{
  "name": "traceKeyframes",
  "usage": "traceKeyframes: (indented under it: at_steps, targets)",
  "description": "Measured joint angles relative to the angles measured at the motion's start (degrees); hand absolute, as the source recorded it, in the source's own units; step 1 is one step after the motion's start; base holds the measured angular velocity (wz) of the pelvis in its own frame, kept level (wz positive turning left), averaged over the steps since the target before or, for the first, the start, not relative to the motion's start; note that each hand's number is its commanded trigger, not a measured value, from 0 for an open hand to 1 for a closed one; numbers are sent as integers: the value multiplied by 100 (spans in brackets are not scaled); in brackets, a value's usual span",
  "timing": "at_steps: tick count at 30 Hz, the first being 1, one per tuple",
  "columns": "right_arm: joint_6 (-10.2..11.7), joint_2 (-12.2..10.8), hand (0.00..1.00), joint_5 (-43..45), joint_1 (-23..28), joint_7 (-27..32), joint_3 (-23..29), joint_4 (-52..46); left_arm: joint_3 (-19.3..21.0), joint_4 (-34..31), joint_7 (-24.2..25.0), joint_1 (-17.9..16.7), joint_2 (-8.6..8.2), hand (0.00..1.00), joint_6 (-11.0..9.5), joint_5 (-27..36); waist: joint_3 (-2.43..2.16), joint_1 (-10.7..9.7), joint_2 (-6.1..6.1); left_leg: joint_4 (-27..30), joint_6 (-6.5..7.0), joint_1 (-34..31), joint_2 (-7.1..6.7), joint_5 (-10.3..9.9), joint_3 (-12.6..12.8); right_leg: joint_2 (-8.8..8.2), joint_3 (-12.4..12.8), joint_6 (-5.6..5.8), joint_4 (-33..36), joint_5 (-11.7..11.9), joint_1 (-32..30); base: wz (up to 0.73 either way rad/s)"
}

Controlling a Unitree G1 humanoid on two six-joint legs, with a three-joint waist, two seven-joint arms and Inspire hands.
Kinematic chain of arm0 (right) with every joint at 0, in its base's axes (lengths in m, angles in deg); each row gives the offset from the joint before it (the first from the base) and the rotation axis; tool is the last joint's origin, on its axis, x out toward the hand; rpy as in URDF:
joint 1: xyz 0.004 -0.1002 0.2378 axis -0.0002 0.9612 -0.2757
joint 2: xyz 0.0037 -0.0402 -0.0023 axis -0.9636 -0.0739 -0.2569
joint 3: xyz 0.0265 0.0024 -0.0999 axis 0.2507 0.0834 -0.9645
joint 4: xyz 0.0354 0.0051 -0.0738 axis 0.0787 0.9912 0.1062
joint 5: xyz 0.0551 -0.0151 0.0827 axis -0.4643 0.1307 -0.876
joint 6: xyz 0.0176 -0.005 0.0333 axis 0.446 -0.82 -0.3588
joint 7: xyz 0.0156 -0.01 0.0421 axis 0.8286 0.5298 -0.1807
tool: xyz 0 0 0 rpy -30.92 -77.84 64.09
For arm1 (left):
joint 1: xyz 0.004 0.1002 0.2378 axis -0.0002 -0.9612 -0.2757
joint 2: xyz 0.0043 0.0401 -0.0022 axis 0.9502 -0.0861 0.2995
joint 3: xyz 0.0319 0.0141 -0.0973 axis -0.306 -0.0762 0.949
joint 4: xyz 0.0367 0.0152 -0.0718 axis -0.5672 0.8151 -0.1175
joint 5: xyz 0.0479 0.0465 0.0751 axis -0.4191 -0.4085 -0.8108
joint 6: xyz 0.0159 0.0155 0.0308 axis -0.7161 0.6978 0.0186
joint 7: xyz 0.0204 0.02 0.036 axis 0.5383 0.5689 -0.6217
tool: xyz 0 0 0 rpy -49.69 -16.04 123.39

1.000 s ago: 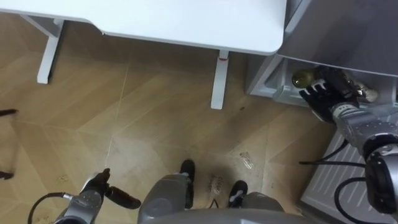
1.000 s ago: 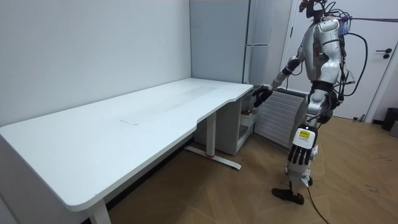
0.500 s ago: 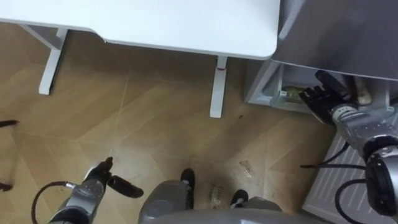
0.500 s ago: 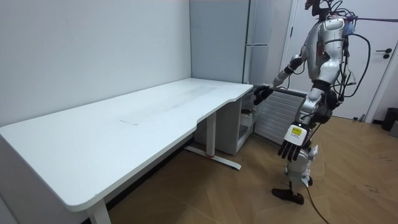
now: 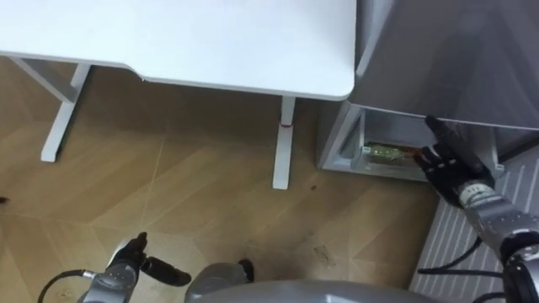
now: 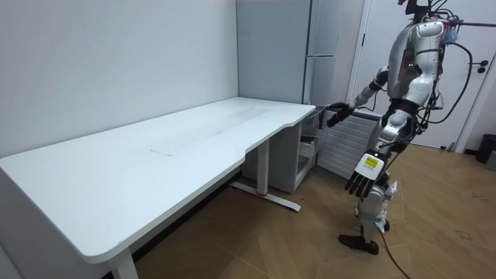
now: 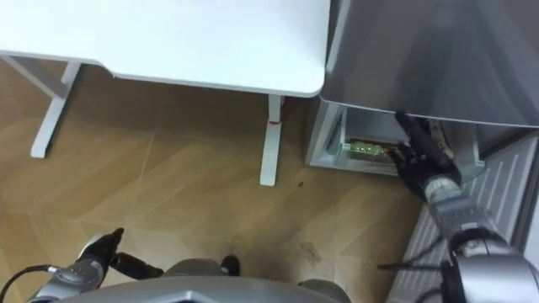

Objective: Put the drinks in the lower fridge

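— Drinks, count?
— One bottle [image 5: 383,151], lying in the lower fridge [image 5: 339,141].
— Hands?
— Two. My right hand [image 5: 450,168], fingers spread and empty, near the bottle. My left hand [image 5: 126,259], relaxed and empty, low at my side.

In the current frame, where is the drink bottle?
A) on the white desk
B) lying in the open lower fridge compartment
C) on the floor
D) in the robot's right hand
B: the bottle lies inside the lower fridge compartment, while the right hand hovers open beside it, holding nothing.
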Motion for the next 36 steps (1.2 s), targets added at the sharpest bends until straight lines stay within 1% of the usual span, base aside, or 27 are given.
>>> traceKeyframes:
  at_steps: [1,3,4,5,7,9,11,12,13,15,18,19,21,23,25,28,31,33,36]
  targets:
    - [50,-36,0,41,181,0,-5,30,-3,0,-62,-39,0,0,-29,3,16,-12,-5,-40,-2,74,0,-1,24,1,15,0,-20,0,62,-13]
    - [61,-102,0,86,453,1,-17,36,-4,0,-117,-56,-2,0,-65,0,31,-5,-16,-97,-10,131,12,-7,69,12,48,0,-65,0,97,-12]
    - [90,-191,0,102,589,3,-36,35,-5,0,-187,-64,-11,0,-66,0,53,-6,-27,-134,-16,158,27,-10,117,24,87,-1,-70,0,95,-17]
    - [116,-248,0,103,648,5,-47,34,-3,0,-213,-77,-20,0,-69,0,57,-9,-29,-143,-21,168,34,-13,138,31,113,-6,-75,3,94,-19]
    - [155,-458,0,88,904,22,-60,35,-4,0,-261,-130,-72,0,-114,1,73,-24,-43,-171,-38,239,52,-32,220,44,189,-12,-87,9,135,-18]
    - [158,-550,0,105,1046,61,-75,34,-4,-1,-305,-209,-109,0,-199,-6,73,-28,-33,-158,-42,266,65,-78,267,45,212,-11,-103,7,151,-14]
    - [189,-605,0,209,1082,87,-125,34,-4,-1,-351,-233,-126,0,-250,-6,73,-62,-22,-151,-40,263,68,-105,278,54,243,-9,-140,8,159,-7]
    - [250,-668,0,220,1068,115,-128,34,-4,-1,-407,-247,-126,0,-282,-1,72,-92,-23,-154,-41,263,68,-111,279,62,258,-5,-165,12,166,0]
    - [277,-722,0,219,1040,119,-131,42,-4,0,-456,-289,-128,0,-287,-1,70,-146,-18,-154,-44,264,68,-116,278,64,261,-5,-172,12,170,0]
    - [299,-765,0,257,1040,123,-125,48,-5,0,-486,-309,-149,0,-289,0,68,-166,4,-149,-46,284,76,-134,304,68,296,-7,-167,14,176,-6]
    - [313,-829,0,274,1079,262,-103,45,-5,7,-574,-315,-230,0,-302,39,95,-213,85,-135,-48,357,79,-172,310,70,301,-7,-164,14,262,-2]
    - [317,-850,0,268,1115,326,-73,44,-3,7,-576,-326,-280,0,-331,133,67,-227,128,-131,-47,365,82,-188,310,72,303,-7,-163,14,267,0]
    - [372,-909,0,268,1165,399,72,43,0,12,-576,-338,-339,0,-385,170,49,-248,169,-130,-48,385,83,-194,310,74,307,-7,-163,14,291,0]
    - [426,-974,0,234,1217,542,241,44,4,15,-575,-341,-354,0,-456,163,60,-262,192,-126,-58,460,94,-216,310,87,326,-6,-168,13,359,-2]
    - [484,-981,0,172,1244,590,251,41,5,16,-575,-353,-354,0,-489,163,47,-288,216,-101,-59,464,101,-237,315,92,336,-2,-174,9,375,-2]
    - [537,-1020,0,27,1296,750,250,39,1,15,-579,-358,-354,0,-502,173,47,-334,224,-77,-57,465,100,-238,322,91,348,4,-182,4,383,0]
    - [550,-1094,0,-258,1436,765,291,42,1,26,-579,-385,-363,0,-511,228,52,-343,226,-101,-56,534,100,-238,329,91,366,4,-186,4,436,-1]
    - [551,-1125,0,-291,1502,765,319,42,3,72,-583,-420,-364,0,-523,227,49,-340,228,-138,-57,628,105,-238,384,91,433,4,-181,-8,482,-14]
    - [564,-1205,0,-316,1539,731,601,41,21,147,-580,-430,-377,0,-542,202,57,-469,237,-153,-57,683,106,-238,401,87,438,6,-188,-12,528,-4]
